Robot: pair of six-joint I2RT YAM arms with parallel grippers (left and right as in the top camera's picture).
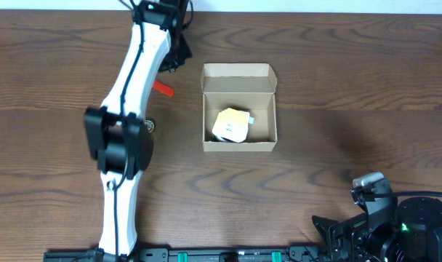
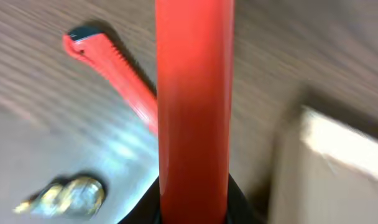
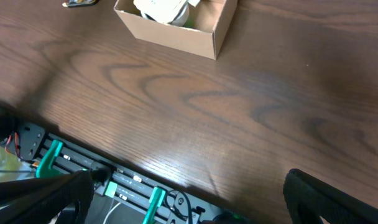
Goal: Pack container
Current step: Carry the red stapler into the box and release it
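The container (image 1: 239,143) is an open tan cardboard box at the table's middle, its flap lid folded back. It also shows in the right wrist view (image 3: 176,34) and blurred in the left wrist view (image 2: 326,168). A white and yellow packet (image 1: 232,125) lies inside it. My left gripper (image 1: 174,54) is at the far side, left of the box, shut on a long red bar (image 2: 194,93). A second red piece with a toothed edge (image 2: 111,65) lies on the table (image 1: 163,89). My right gripper (image 3: 189,199) is open and empty, low at the near right.
A small shiny gold object (image 1: 150,126) lies on the table left of the box, beside my left arm; it also shows in the left wrist view (image 2: 71,196). The rail with green clamps (image 3: 102,177) runs along the table's front edge.
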